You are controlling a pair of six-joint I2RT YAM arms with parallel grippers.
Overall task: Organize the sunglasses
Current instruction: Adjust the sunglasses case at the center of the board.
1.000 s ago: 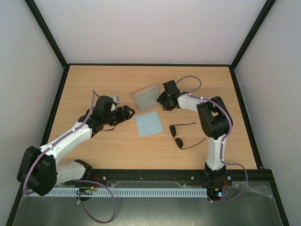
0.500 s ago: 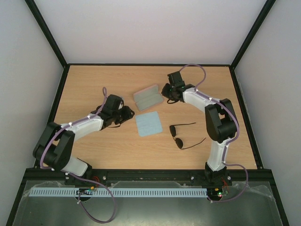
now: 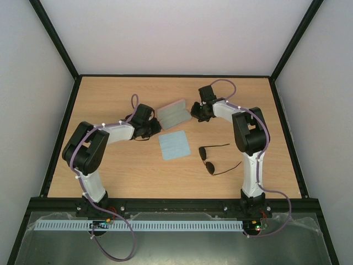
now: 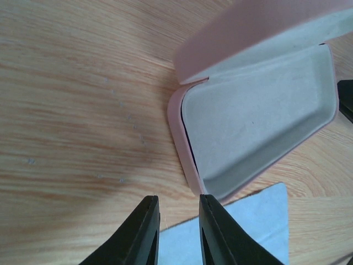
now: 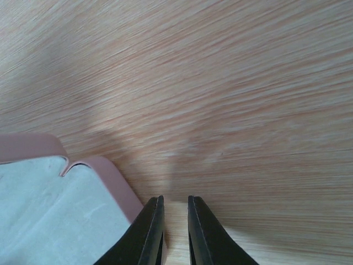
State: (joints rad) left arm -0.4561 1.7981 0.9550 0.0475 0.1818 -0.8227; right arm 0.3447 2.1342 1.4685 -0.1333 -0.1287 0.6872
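Only the left arm has swung in toward the case over the past second, while the thin, dark wire-framed sunglasses (image 3: pixel 212 159) lie where they were. They sit on the light wooden worktop (image 3: pixel 110 176) in front of the right arm's base. Their two dark rounded lenses rest side by side and their long temple arms are spread open, touched by neither tool.

Just to their left lies a light blue square cloth (image 3: pixel 174 146), flat and apart from them. Beyond the cloth sits the pink oblong rounded case (image 3: pixel 174 113), hinged open. Only its pale grey lining (image 4: pixel 259 118) shows inside both halves.

The left tool (image 3: pixel 154 127) sits at the case's left end. Its black fingers (image 4: pixel 179 200) are slightly parted, gripping nothing, just beside the case's near corner and the cloth's edge (image 4: pixel 242 232).

The right tool (image 3: pixel 194 110) sits at the case's right end. Its fingers (image 5: pixel 175 199) stand a narrow gap apart over bare wood, beside the pink rim (image 5: pixel 118 187), holding nothing.
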